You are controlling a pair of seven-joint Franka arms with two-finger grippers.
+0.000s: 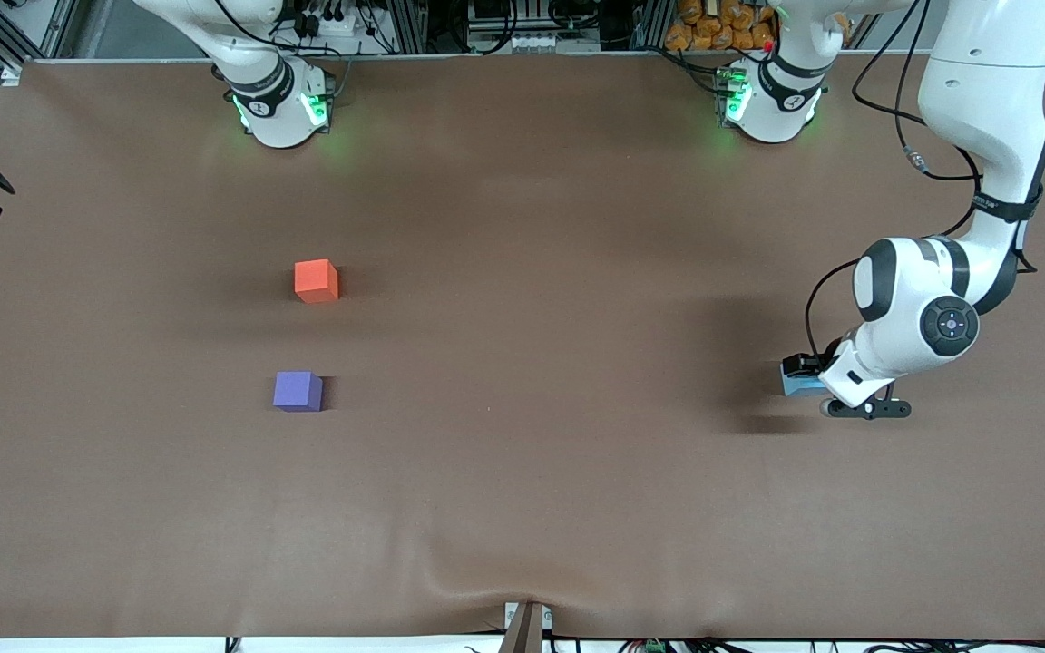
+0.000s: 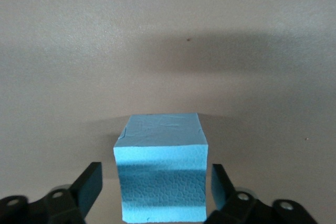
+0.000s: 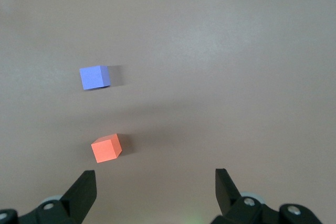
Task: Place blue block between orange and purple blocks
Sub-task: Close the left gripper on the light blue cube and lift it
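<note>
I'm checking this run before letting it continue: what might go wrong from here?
The left gripper straddles the blue block with gaps at both fingers; an uneven close may twist it. The slot between the orange block and purple block looks wide enough, but a crooked placing may nudge either. The right gripper hangs open off to their left, possibly obstructing.

We are looking at a robotics lab, not a home or shop: two white arms point(image 1: 958, 299) are standing bolted at the edge of a table point(image 1: 522, 508) draped in plain brown cloth, their bases point(image 1: 282, 104) glowing with green status lights. Along the table's edge by the bases we are seeing aluminium framing point(image 1: 400, 23), bundled cables point(image 1: 903, 109) and a power strip point(image 1: 341, 23), and on the cloth only small foam test cubes point(image 1: 316, 280) are lying, the bare staging of an experiment.
</note>
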